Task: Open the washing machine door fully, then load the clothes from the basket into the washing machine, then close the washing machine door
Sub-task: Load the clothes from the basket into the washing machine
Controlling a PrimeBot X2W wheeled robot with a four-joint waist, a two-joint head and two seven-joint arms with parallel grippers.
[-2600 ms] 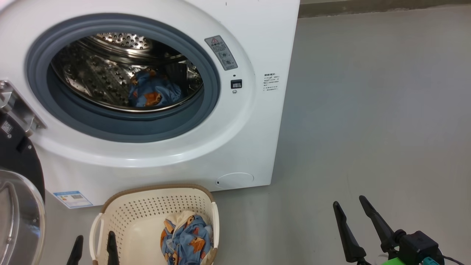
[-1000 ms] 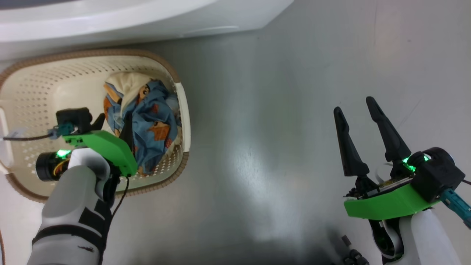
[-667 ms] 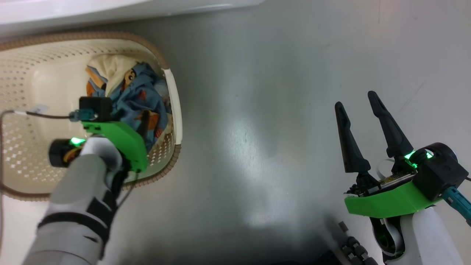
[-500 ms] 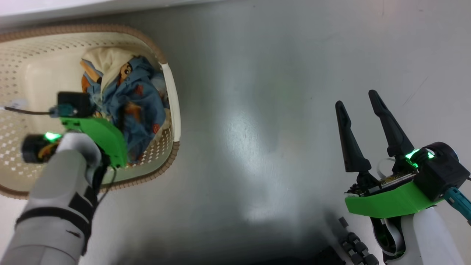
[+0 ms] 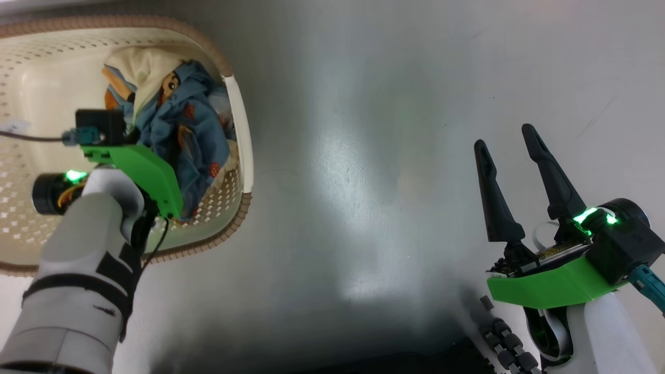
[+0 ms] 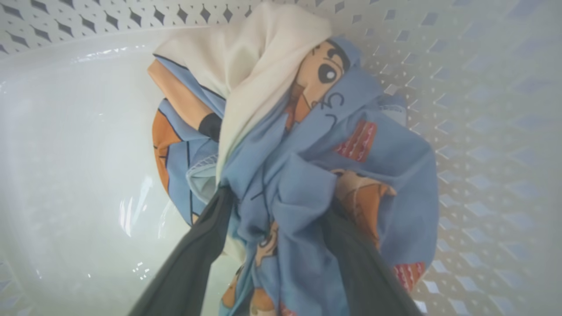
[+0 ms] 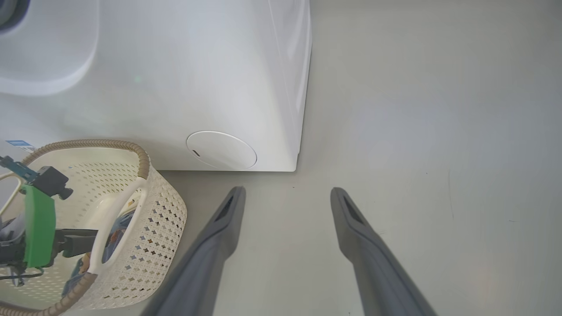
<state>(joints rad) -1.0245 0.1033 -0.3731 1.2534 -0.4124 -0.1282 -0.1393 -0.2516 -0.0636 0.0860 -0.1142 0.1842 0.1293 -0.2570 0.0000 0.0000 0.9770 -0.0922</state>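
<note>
Right fingers (image 5: 496,202) hanging spread and empty over the floor (image 5: 363,156), 4 o'clock in head view. Left fingers (image 6: 197,254) sitting spread, clamping nothing, straddling the clothes (image 6: 307,145) that are bunching at the 3 o'clock end of the basket (image 5: 236,119). The basket is standing just in front of the washing machine (image 7: 175,66).

Risks:
- Closing shallow: pinching one fold, the rest slipping out on the lift.
- Going deep: scraping the basket bottom or dragging the light basket along.

Counting: one basket, one machine, one wad. It's blue print plus cream cloth, piece count unclear.
</note>
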